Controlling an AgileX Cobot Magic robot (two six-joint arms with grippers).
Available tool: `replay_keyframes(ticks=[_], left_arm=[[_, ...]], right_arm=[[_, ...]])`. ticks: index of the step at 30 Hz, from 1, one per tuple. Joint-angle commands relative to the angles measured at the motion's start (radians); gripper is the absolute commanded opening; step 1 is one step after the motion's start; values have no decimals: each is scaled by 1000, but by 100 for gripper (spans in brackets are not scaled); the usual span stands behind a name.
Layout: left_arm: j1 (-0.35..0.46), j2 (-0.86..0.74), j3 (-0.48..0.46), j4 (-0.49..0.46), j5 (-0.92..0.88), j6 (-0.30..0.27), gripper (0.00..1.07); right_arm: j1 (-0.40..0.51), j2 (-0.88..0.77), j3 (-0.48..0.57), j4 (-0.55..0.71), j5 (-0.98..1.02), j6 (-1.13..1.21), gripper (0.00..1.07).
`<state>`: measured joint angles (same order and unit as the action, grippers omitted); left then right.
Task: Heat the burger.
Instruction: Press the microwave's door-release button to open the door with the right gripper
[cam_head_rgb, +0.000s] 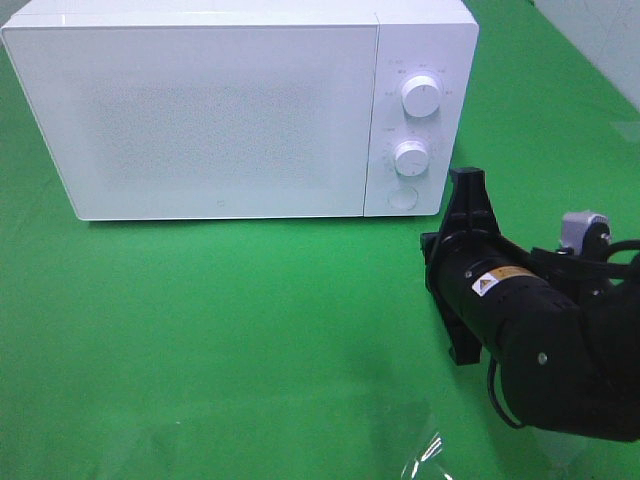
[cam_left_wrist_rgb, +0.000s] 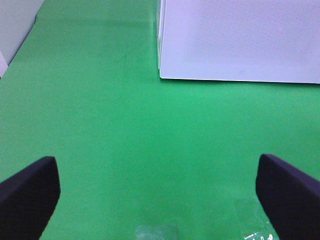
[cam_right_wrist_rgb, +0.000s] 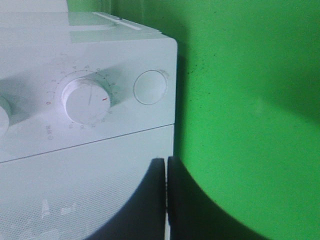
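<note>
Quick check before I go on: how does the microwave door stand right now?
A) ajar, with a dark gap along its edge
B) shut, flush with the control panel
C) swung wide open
B: in the exterior high view the microwave door lies flush with the control panel, with only a thin seam between them and none of the inside showing.

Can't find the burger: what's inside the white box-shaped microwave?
Cannot tell. The white box-shaped microwave has its opaque door shut, hiding the interior. No burger shows in any view.
</note>
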<state>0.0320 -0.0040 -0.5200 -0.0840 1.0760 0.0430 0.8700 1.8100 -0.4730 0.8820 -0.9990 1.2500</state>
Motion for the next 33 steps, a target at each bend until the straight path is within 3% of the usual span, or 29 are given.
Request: replay_keyframes(ticks=[1,17,33], left_arm=[[-5,-16,4,-1,-7,-6,99],[-5,-16,4,-1,-7,-6,99],[-5,-16,4,-1,-7,-6,99]], right_arm=[[-53,32,-62,-56,26,10,0],[-199,158,-218,-129,95,12,0],[-228,266,-340,-147,132,34,0]])
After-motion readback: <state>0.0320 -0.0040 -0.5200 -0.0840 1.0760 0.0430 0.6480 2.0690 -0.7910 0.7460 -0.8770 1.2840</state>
